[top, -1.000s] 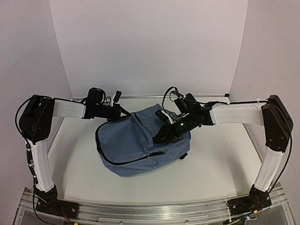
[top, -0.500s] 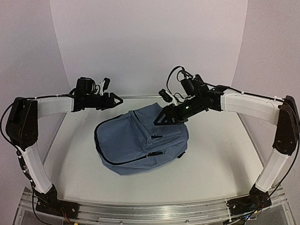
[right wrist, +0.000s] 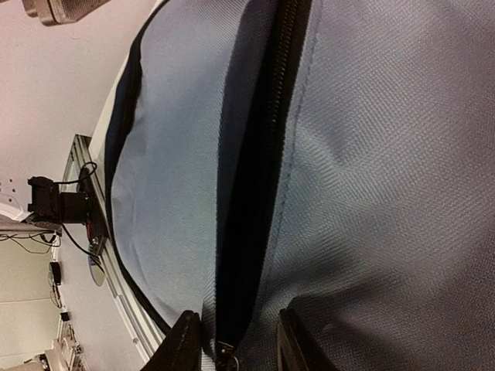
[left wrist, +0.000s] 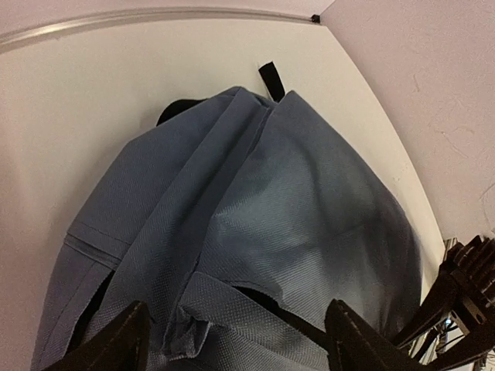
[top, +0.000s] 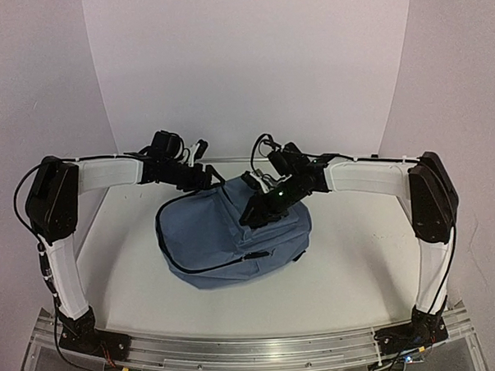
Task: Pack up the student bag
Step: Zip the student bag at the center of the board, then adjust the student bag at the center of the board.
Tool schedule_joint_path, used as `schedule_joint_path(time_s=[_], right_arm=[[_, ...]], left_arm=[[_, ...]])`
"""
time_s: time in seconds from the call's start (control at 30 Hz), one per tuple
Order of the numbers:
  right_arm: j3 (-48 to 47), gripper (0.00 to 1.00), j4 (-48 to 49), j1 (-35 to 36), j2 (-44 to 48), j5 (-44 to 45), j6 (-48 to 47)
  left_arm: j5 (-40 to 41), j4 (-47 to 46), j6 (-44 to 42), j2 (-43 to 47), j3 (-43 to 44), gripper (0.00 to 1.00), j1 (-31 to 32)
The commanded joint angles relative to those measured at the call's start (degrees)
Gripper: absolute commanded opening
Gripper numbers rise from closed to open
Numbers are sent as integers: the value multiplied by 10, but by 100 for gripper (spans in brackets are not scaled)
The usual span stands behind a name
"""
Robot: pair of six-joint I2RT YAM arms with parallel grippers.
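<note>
The student bag (top: 225, 240) lies flat on the white table (top: 361, 254). It is near the middle, a bit closer to the far edge and a bit toward the left edge. It is soft and blue, with a dark zipper (right wrist: 255, 178) running along it. A small black strap (left wrist: 268, 77) sticks out from one end onto the table. The right gripper (top: 253, 216) is down on top of the bag, near its middle. Its two fingers (right wrist: 186, 344) are close together with a small gap, and the zipper runs into that gap. I cannot tell if they pinch it. The left gripper (top: 214, 180) is at the end of the bag by the far edge. Its fingers (left wrist: 116, 340) are spread wide, with blue cloth bunched up between them.
</note>
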State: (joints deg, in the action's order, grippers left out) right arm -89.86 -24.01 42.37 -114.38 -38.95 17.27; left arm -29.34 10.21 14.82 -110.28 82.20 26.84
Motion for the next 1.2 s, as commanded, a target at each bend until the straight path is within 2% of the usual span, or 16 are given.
schedule_joint_path(time_s=[0.0,0.1,0.27,0.4,0.5,0.6,0.73,0.93,1.17], right_arm=[[14,20,-12,-6,-1,64,-6],[23,1,-23,-21,3,97,-8],[33,0,-46,-34,19,135,-34],[27,0,-58,-38,33,133,-47],[10,1,-62,-38,50,125,-68],[-15,24,-62,-38,58,115,-77],[-72,38,-61,-38,37,111,-77],[-183,42,-61,-31,-37,106,-61],[-249,48,-61,-16,-99,98,-53]], left_arm=[[11,47,-13,-44,59,69,-1],[24,57,-11,-60,73,67,1],[20,10,0,-21,24,78,0],[-29,-47,14,27,-31,78,-17],[-60,-84,19,57,-75,75,-32],[-80,-123,22,74,-106,68,-43],[-88,-134,-1,77,-117,65,-45],[-99,-162,-45,61,-128,58,-46],[-116,-171,-88,38,-135,51,-45]])
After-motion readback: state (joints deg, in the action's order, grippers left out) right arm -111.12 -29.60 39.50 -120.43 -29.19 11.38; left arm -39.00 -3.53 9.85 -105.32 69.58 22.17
